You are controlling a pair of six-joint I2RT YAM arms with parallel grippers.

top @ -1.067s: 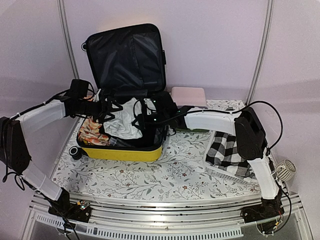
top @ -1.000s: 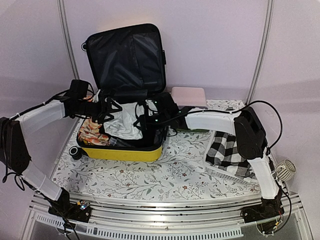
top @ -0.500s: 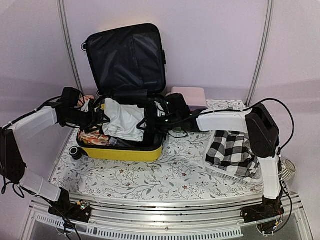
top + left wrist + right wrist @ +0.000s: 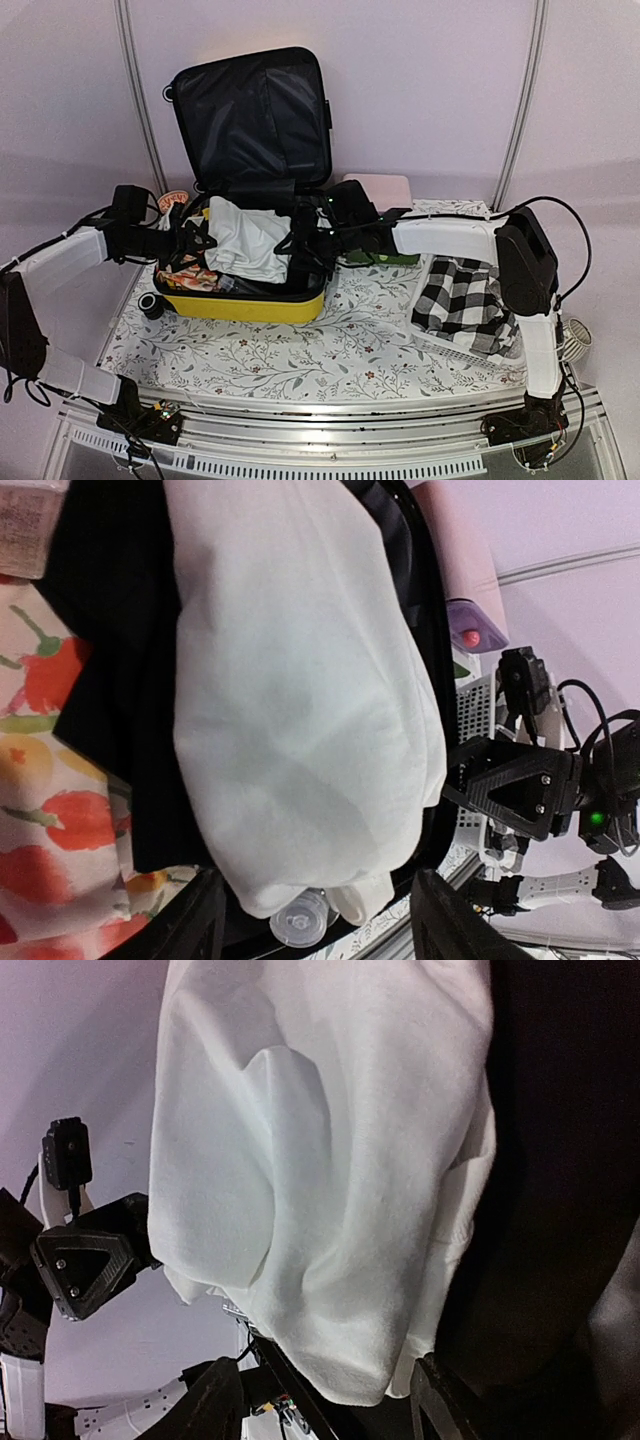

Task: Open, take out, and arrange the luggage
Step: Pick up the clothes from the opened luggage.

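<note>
Left fingers [image 4: 195, 925] and right fingers [image 4: 215, 1400] drew back; luggage [image 4: 245, 305] unmoved.

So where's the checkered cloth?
In the top view, the black-and-white checkered cloth lies on the right side of the table, draped over the white basket, to the right of the open yellow suitcase.

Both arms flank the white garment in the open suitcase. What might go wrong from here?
The white garment lies against black fabric, so the open jaws, once closed, could pinch both layers. A small clear container sits at its edge inside the luggage and may get dragged out.
</note>
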